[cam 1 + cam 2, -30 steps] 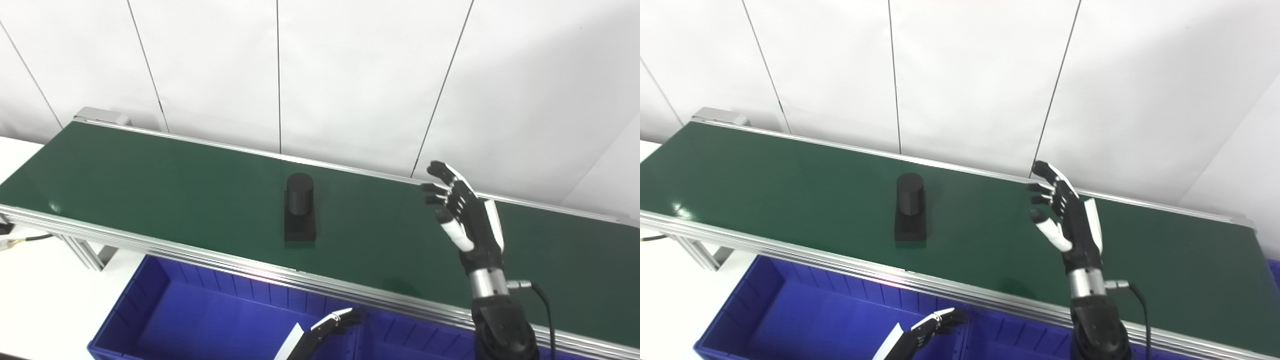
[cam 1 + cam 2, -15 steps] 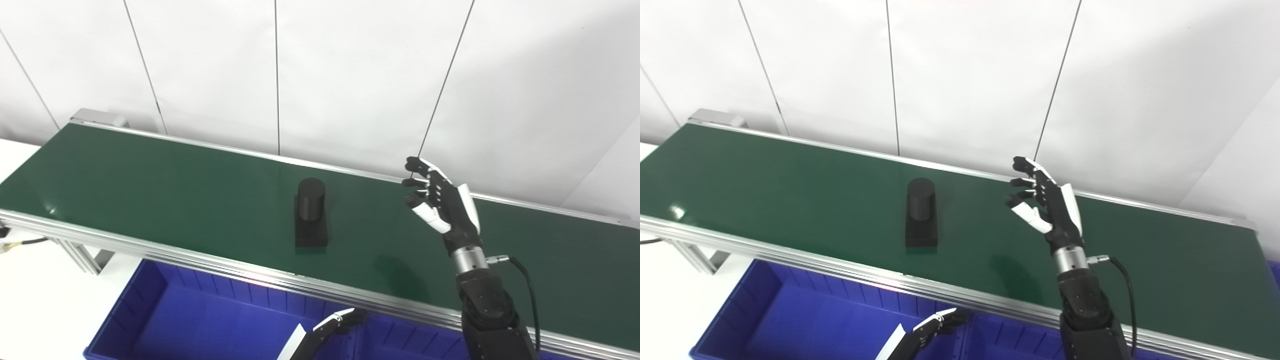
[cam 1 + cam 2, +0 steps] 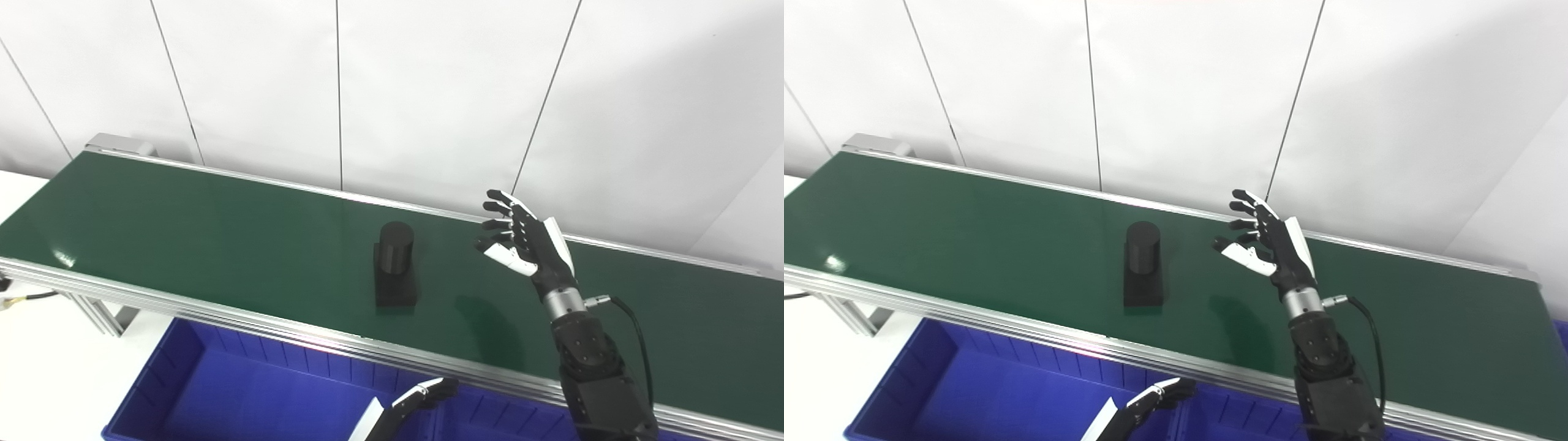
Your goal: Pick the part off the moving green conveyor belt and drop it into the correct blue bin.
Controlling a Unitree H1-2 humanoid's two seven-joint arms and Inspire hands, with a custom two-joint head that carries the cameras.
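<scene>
Nearest, at six o'clock, the left hand (image 3: 422,395) pokes up over the blue plastic bin (image 3: 245,392) below the belt's near rail, seen from the side, so I cannot tell whether it is spread or curled. Beyond it, the black part, an upright cylinder on a flat rectangular base (image 3: 395,264), stands on the green conveyor belt (image 3: 184,226) near the middle. At its three o'clock, apart from it and raised above the belt, the right hand (image 3: 527,245) is empty with fingers spread, facing the part.

Part (image 3: 395,264) on belt (image 3: 184,226) — right hand (image 3: 527,245) beside, bin (image 3: 245,398) below.
</scene>
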